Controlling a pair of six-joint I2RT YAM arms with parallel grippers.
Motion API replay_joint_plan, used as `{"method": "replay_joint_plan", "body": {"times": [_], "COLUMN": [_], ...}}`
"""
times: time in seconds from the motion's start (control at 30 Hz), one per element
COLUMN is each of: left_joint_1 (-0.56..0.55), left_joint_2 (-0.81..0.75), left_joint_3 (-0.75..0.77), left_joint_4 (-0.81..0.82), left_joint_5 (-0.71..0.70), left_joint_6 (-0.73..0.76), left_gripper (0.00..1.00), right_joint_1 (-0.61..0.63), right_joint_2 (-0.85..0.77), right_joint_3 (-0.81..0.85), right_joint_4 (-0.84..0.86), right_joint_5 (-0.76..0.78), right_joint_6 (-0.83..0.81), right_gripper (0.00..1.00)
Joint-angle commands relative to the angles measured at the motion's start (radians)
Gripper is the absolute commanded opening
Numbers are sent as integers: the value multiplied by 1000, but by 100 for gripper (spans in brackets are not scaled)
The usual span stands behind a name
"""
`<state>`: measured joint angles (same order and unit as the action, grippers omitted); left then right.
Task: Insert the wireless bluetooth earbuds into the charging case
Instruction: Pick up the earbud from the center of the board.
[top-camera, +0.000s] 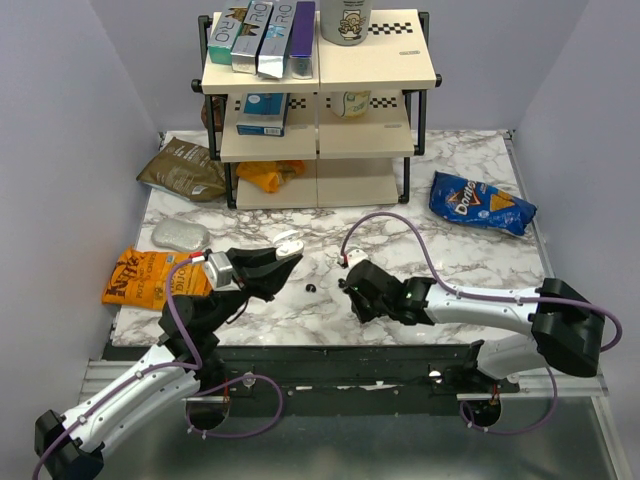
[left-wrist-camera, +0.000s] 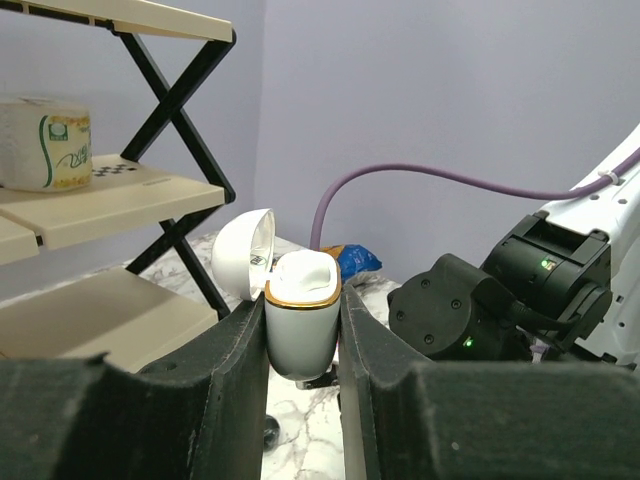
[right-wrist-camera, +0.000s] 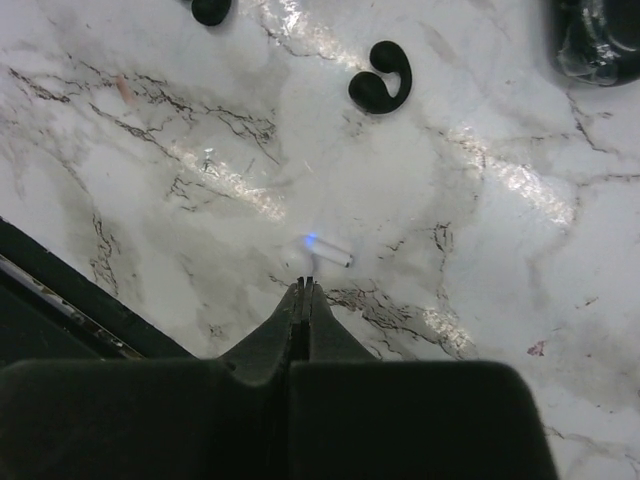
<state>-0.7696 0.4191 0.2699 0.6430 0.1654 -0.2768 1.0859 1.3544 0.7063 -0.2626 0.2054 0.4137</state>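
My left gripper (top-camera: 283, 262) is shut on the white, gold-rimmed charging case (left-wrist-camera: 302, 318) and holds it above the table with its lid (left-wrist-camera: 244, 251) hinged open. A small black earbud (right-wrist-camera: 380, 88) lies on the marble ahead of my right gripper (right-wrist-camera: 304, 286), which is shut and empty just above the table. A second black bud (right-wrist-camera: 211, 10) is cut off by the top edge. One bud also shows as a speck in the top view (top-camera: 309, 288) and below the case in the left wrist view (left-wrist-camera: 270, 430). A tiny white cylinder with a blue glow (right-wrist-camera: 326, 250) lies just past my right fingertips.
A cream shelf rack (top-camera: 318, 150) with boxes stands at the back. A blue Doritos bag (top-camera: 480, 203) lies at the right, with an orange chip bag (top-camera: 145, 275), a silver pouch (top-camera: 180, 235) and a brown bag (top-camera: 183, 168) at the left. A larger dark rounded object (right-wrist-camera: 598, 40) sits beyond the buds.
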Motion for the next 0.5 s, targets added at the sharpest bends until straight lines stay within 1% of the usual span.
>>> {"method": "replay_joint_plan", "body": {"times": [0.0,0.47], "left_joint_1": [-8,-22], "left_joint_2": [-9,10], "left_joint_3": [6,12], "left_joint_4": [-22,-31], "left_joint_5": [-29,-32], "left_joint_6": [18,27], "left_gripper": [0,0], "right_joint_1": [-4,-3], "right_joint_2": [44,146], "right_joint_3": [-11,28], "right_joint_4": [48,48], "right_joint_5": [-78,-84], "right_joint_6": [5,5], "right_gripper": [1,1]}}
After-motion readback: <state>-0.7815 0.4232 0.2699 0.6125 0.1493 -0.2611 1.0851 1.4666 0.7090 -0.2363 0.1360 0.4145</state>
